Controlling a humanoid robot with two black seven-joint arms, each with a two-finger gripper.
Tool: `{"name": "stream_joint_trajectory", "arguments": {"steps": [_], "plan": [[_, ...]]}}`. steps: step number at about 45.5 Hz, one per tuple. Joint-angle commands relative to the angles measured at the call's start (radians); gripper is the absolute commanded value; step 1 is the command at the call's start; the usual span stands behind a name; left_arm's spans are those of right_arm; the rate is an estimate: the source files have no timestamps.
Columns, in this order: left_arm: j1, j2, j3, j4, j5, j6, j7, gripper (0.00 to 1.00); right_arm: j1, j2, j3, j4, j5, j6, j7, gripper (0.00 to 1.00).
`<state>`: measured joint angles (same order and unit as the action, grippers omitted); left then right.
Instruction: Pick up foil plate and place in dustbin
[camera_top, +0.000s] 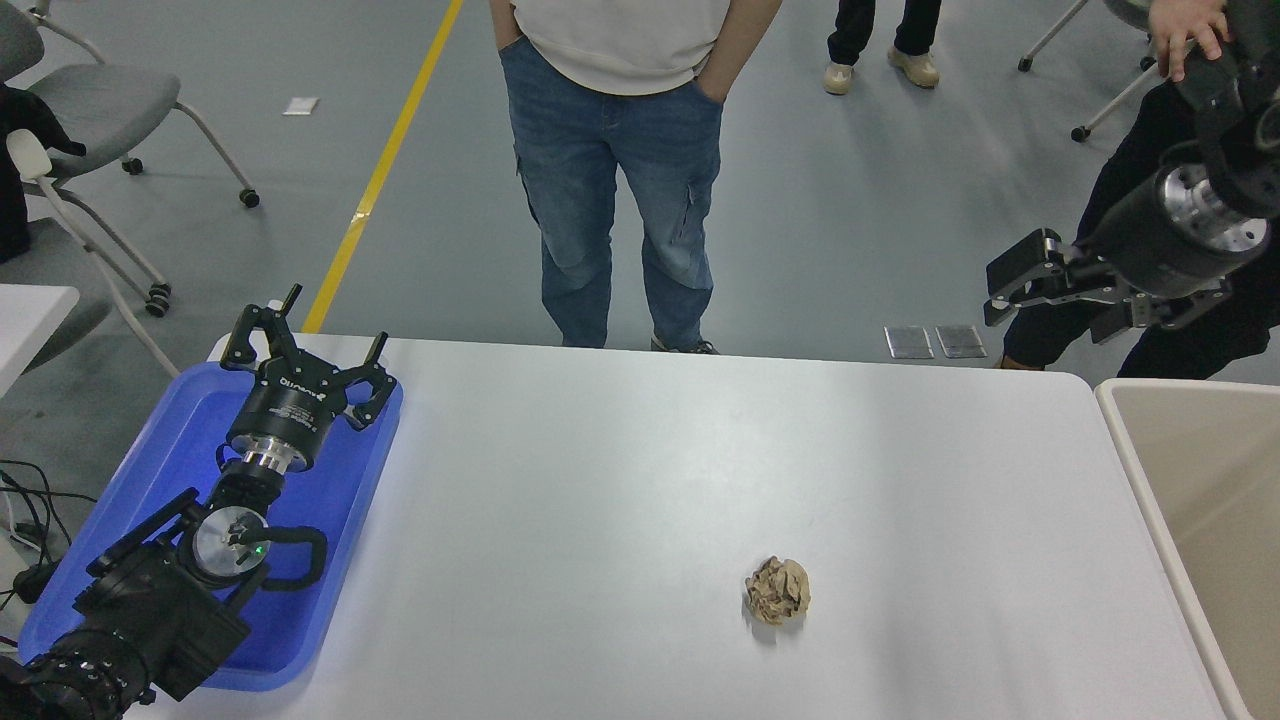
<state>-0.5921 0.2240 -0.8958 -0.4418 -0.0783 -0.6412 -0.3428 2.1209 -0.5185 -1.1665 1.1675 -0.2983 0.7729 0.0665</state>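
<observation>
I see the dustbin (1215, 470) at the lower right of the frame; it is a large beige plastic bin with a pale cream rim, rounded at the one corner in view; that corner sits at the frame's right, about mid-height; from there one rim runs right to the frame's edge and the other slants down to the bottom edge, so only part of the bin shows; it stands upright with its mouth open upward; the inside I can see is smooth, tan and evenly lit; its long rim lies just beside the right edge of the white table (640, 480).
</observation>
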Motion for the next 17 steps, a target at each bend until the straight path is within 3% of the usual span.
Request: {"name": "stream_joint_trajectory", "arguments": {"steps": [1,17], "plan": [[0.0,0.0,0.0,0.0,0.0,0.0,0.001,1.0,0.067,-0.011,-0.005,0.064,-0.033,0.013,-0.001,1.0],[0.0,0.0,0.0,0.0,0.0,0.0,0.001,1.0,0.074,-0.008,-0.005,0.092,-0.058,0.013,-0.001,1.0]]}}
